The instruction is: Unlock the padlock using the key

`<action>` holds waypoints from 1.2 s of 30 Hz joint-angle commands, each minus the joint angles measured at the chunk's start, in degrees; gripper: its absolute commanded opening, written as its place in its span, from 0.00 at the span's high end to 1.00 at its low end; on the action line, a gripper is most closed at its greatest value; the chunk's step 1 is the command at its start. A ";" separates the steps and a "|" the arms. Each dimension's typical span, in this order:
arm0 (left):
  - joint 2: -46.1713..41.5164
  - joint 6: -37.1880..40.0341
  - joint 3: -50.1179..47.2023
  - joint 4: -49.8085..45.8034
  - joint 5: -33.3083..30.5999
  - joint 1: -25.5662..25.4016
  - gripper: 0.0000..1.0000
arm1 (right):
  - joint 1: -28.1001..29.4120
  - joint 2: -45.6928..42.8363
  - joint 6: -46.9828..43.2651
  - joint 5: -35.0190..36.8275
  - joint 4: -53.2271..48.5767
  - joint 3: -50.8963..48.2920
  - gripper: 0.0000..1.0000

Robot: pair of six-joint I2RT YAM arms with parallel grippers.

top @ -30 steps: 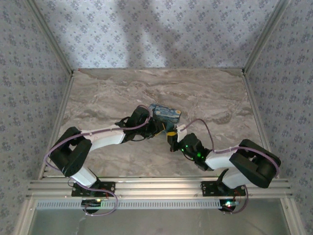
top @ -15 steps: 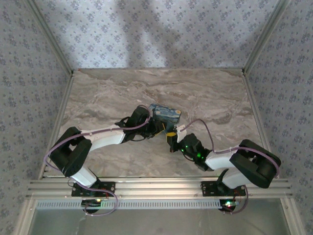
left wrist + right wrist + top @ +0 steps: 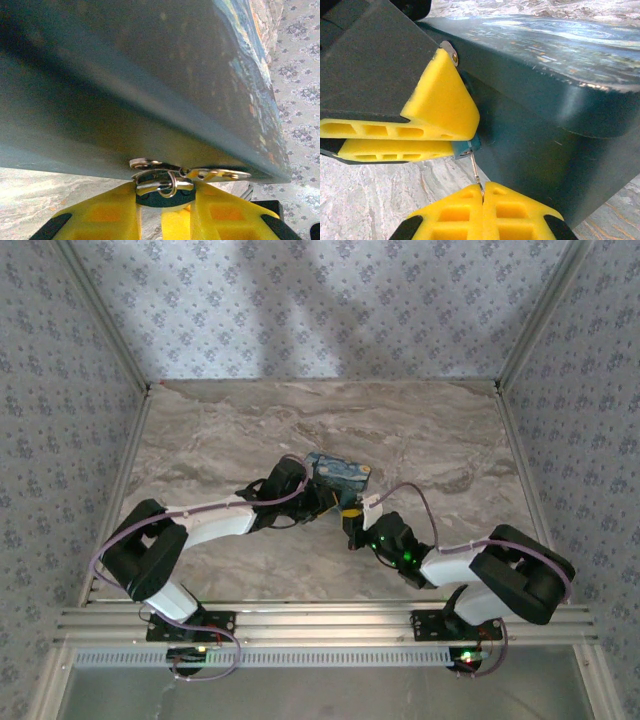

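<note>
Marble table [image 3: 230, 430]: left gripper [image 3: 165, 217] pinches the padlock [image 3: 468, 144], right gripper [image 3: 483, 200] clenched on the key [image 3: 475, 170] (1 slim shaft). Twist gently, straight along its axis.

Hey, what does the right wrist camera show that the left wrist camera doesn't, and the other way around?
The right wrist view's own: the right pincer shut on the thin key, whose tip meets the small teal padlock.

The left wrist view's own: the metal hasp and ring under the box's edge, and the patterned wall.

Shared: the swirl-painted box, the marble table, and the left pincer, its yellow fingers closed on the padlock.
</note>
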 commanded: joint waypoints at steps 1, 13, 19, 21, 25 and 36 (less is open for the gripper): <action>-0.50 -0.16 1.04 1.33 0.81 -0.67 0.75 | -0.76 -0.19 -0.28 -0.37 2.05 1.63 1.00; -0.07 -0.60 1.32 1.81 0.89 -1.27 0.75 | -3.01 0.43 -0.78 -3.20 4.30 3.32 1.00; 0.03 -0.47 1.88 1.70 1.34 -1.63 0.75 | -5.01 1.94 -1.13 -6.13 5.58 5.16 1.00; -0.14 -0.40 1.65 1.50 1.25 -1.68 0.75 | -6.56 1.99 -0.01 -7.44 6.34 5.05 1.00; -0.41 -0.11 1.56 1.74 1.33 -1.64 0.75 | -8.20 1.88 0.32 -9.61 6.11 5.50 1.00; -0.03 -0.18 2.19 1.83 2.25 -1.55 0.75 | -9.81 2.31 -1.02 -11.71 4.30 6.41 1.00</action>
